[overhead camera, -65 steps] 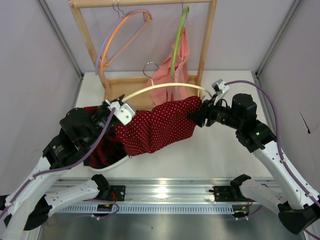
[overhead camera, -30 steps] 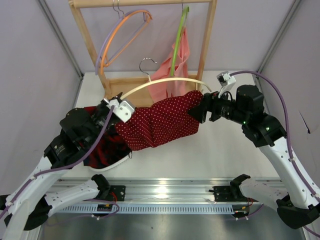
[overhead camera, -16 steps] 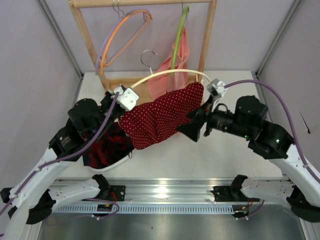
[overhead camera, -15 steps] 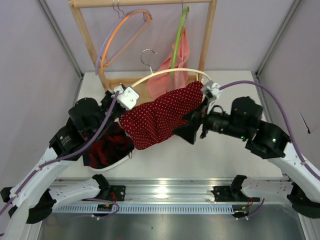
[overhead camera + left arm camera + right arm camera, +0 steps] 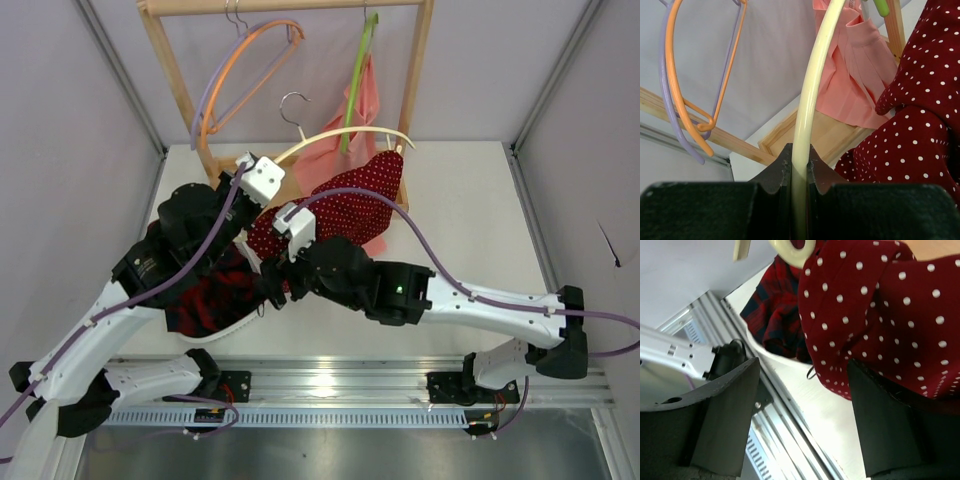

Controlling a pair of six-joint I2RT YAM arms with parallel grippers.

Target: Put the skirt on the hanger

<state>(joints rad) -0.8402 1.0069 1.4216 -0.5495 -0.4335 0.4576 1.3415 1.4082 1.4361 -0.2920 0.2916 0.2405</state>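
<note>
Left hand (image 5: 799,167) was clamped on the cream curved hanger (image 5: 812,90). Dark-red polka-dot skirt (image 5: 360,215) hung from its right end, frame centre. My right hand (image 5: 800,390) gaped wide, empty. Left end looked undressed.

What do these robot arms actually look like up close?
Both the left arm and right arm have white links joined by chunky black joints. A purple cable loops along each. A white camera box sits at each wrist, the jaws are black wedges, and a green light glows on the right arm.
</note>
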